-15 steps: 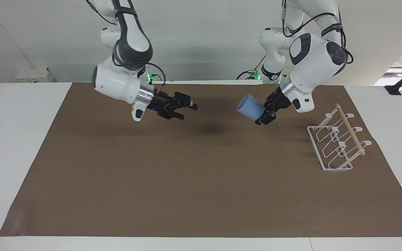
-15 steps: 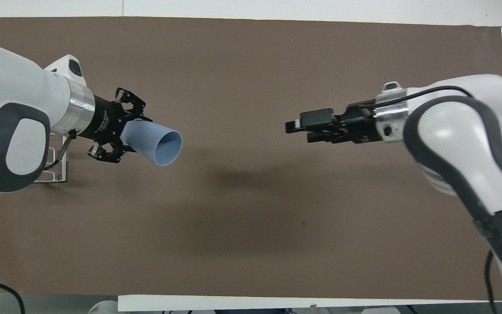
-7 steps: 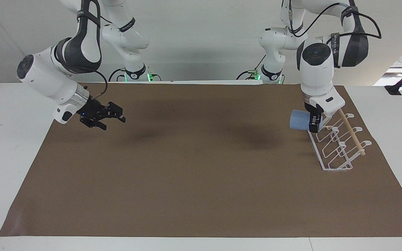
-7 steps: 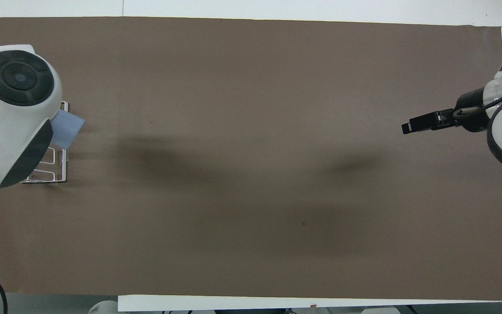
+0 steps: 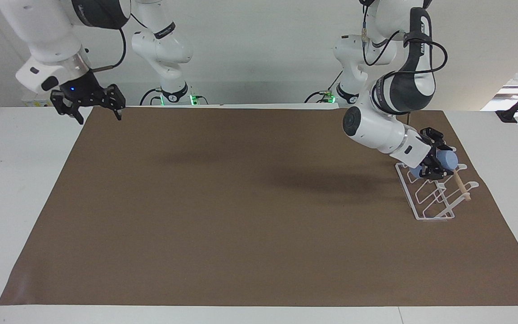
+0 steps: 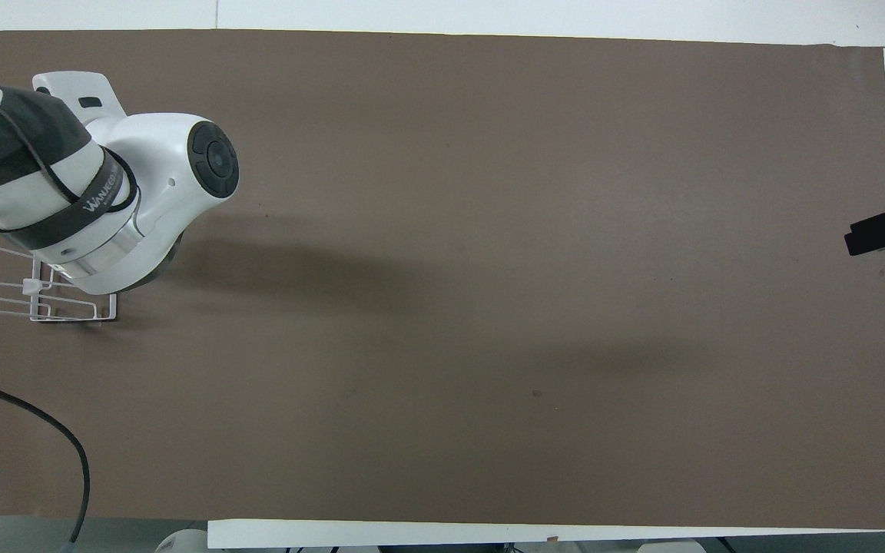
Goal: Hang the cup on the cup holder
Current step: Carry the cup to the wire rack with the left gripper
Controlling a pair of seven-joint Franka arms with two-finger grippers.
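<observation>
Now your small light blue plastic tumbler [image 5: 447, 159] sits tipped over at the cup holder, a white wire rack [image 5: 426, 193] with slanted looped prongs and a light wooden dowel [image 5: 461, 185] across its top, toward the left arm's end of the table. The left gripper [image 5: 437, 163] is pinching the tumbler, fingers closed on its sides, right at the rack's end nearer the robots. Half a second ago you carried the cup just beside that end, lying sideways with the wrist pointing down; a second ago it was in the air over the brown mat, well apart from the rack. Since then the wrist has swung round and the cup has come in over the prongs, so I judge you are at the placing step itself. Whether a prong is already inside the cup, you cannot tell from here; in the overhead view the arm hides both cup and gripper.

Your right gripper [image 5: 89, 100] has pulled away from the mat's middle and now hangs with fingers spread over the right arm's corner of the brown paper mat [image 5: 241, 216], waiting. Nothing else lies on the mat, so only the dowel and neighbouring prongs crowd your release.
</observation>
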